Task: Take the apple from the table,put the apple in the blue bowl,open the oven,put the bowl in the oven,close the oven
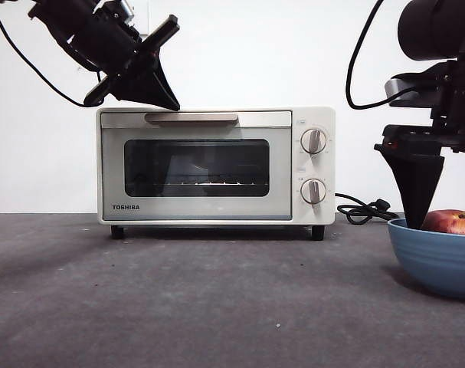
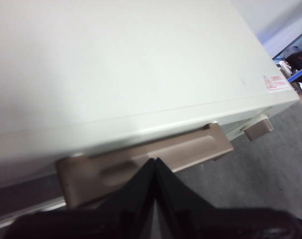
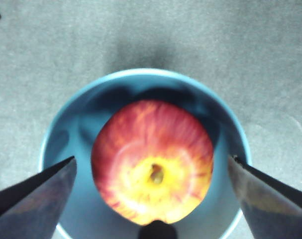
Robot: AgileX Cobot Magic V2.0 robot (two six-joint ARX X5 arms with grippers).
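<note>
The red and yellow apple (image 3: 153,162) lies inside the blue bowl (image 3: 81,114), stem dimple up; in the front view the apple (image 1: 452,221) shows above the blue bowl (image 1: 435,257) at the right edge. My right gripper (image 3: 153,172) hangs open above the bowl, one jaw on each side of the apple. The cream oven (image 1: 215,165) stands at the back of the table (image 1: 178,299), door closed. My left gripper (image 2: 154,162) is shut, its tip just above the beige door handle (image 2: 141,164) at the oven's top front edge. In the front view the left gripper (image 1: 171,103) tilts down over the oven's top left.
A black power cord (image 1: 364,208) lies coiled on the table between the oven and the bowl. The oven's two knobs (image 1: 313,141) sit on its right panel. A white wall stands behind.
</note>
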